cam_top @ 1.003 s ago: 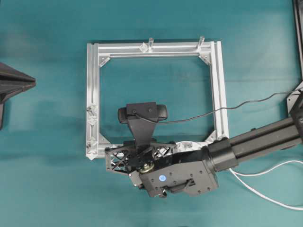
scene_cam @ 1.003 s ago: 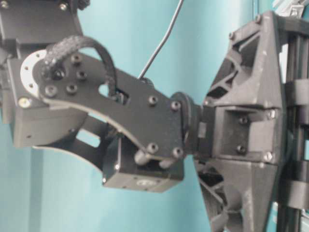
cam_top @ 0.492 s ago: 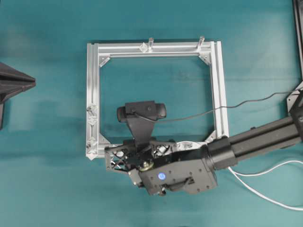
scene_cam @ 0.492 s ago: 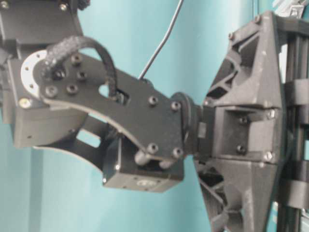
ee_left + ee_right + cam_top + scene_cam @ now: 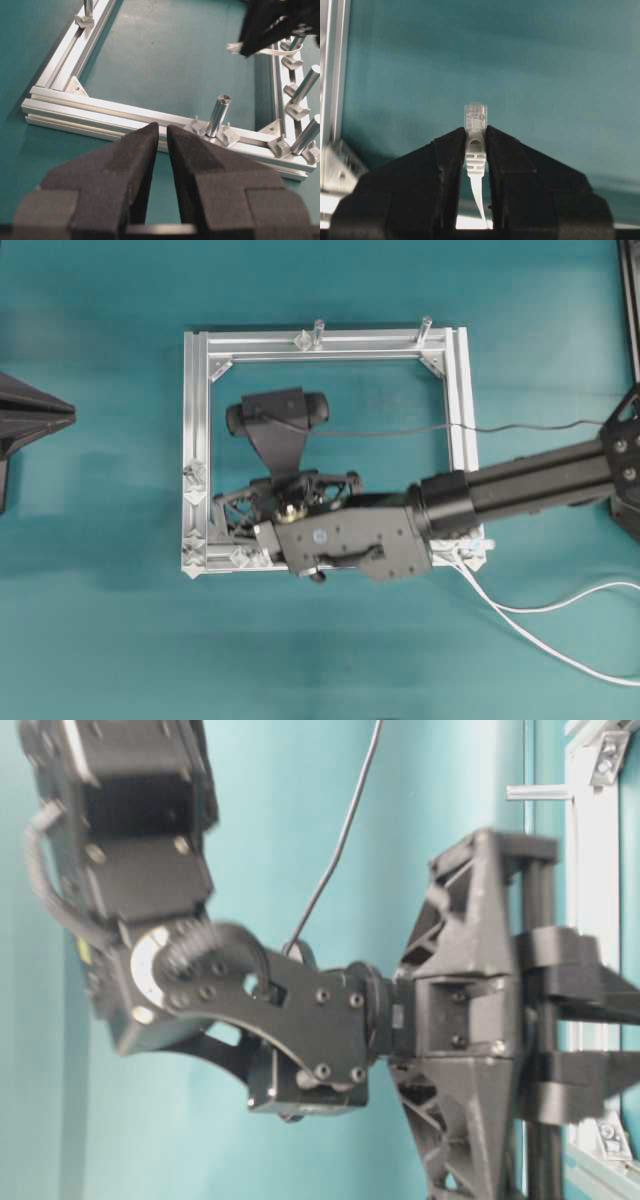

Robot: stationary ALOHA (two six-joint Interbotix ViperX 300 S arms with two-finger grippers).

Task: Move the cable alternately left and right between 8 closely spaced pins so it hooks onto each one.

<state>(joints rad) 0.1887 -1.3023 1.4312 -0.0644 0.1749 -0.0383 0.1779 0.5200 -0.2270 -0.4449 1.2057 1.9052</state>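
Over the ribbed silver frame [image 5: 458, 430], the right gripper's [image 5: 476, 137] matte black jaws pinch the flat white cable [image 5: 475, 165] behind its clear plug; the left gripper [image 5: 162, 131] shows a narrow gap, holding nothing.

overhead: tabletop [image 5: 100, 640] and frame [image 5: 197, 420] viewed straight down, far | table-level: right arm [image 5: 300, 1020] seen close, frame edge shared | left wrist: frame seen obliquely past left hand [image 5: 162, 145] | right wrist: tabletop faced closely past right hand [image 5: 475, 145]
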